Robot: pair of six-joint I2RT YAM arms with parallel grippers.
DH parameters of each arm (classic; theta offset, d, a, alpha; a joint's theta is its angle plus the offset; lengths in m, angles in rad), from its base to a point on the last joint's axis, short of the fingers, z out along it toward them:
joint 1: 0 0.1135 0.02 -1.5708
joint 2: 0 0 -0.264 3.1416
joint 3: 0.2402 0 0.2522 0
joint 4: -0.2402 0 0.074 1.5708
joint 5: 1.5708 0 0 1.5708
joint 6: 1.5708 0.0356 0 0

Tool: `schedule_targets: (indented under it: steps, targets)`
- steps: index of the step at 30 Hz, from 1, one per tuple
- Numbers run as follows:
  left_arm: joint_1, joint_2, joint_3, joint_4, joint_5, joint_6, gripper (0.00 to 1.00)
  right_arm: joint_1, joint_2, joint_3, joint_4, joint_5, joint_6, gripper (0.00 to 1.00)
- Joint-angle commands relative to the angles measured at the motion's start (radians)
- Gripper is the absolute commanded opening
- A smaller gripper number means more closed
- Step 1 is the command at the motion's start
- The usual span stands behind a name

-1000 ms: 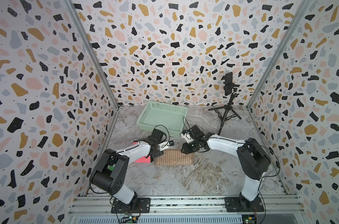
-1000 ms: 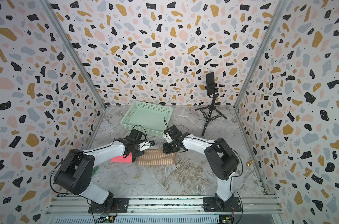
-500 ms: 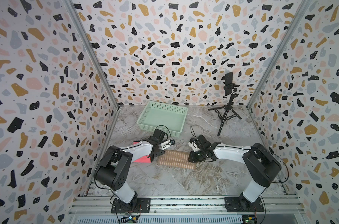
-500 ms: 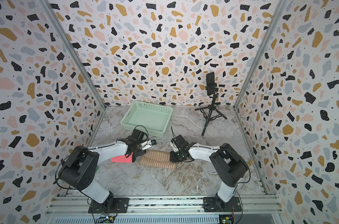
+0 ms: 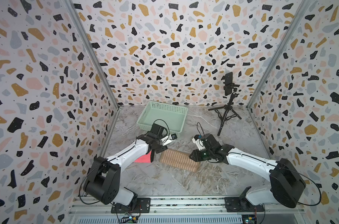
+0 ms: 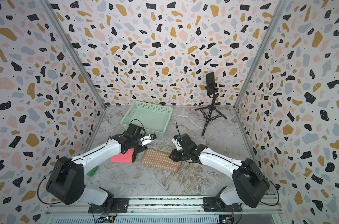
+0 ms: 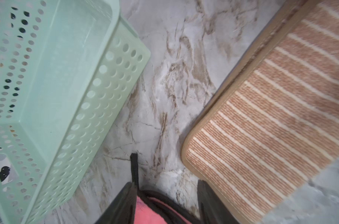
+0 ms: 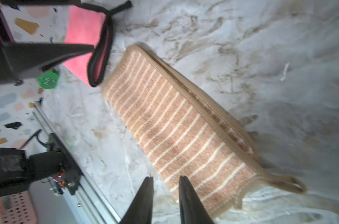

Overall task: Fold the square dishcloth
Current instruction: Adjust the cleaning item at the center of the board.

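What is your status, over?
Left gripper open, right gripper narrowly open, neither grips dishcloth. It lies folded on table. Pink cloth close beside it, under left gripper.

Dishcloth (image 5: 177, 160) on table (image 5: 164, 182), basket (image 5: 164, 118) behind it, second cloth (image 5: 142, 159) just left.
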Motion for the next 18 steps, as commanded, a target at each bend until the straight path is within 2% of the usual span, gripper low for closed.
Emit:
schedule_targets:
  steps: [1,5,11,14,18]
  targets:
    - [0.001,-0.024,-0.04,-0.132,0.092,0.008,0.51,0.025,0.06,-0.035,0.066,-0.142,0.029,0.2]
    - [-0.005,0.025,-0.096,-0.075,0.081,-0.005,0.47,0.052,0.134,-0.071,0.073,-0.159,0.02,0.09]
    - [-0.007,0.158,-0.123,0.051,-0.09,0.001,0.41,0.046,0.196,-0.106,0.049,-0.101,0.012,0.02]
    - [-0.006,0.173,-0.159,0.096,-0.154,0.039,0.41,0.045,0.168,-0.112,0.037,-0.101,0.017,0.03]
    - [-0.006,0.176,-0.16,0.118,-0.163,0.054,0.41,0.037,0.076,-0.048,-0.026,-0.111,-0.018,0.11]
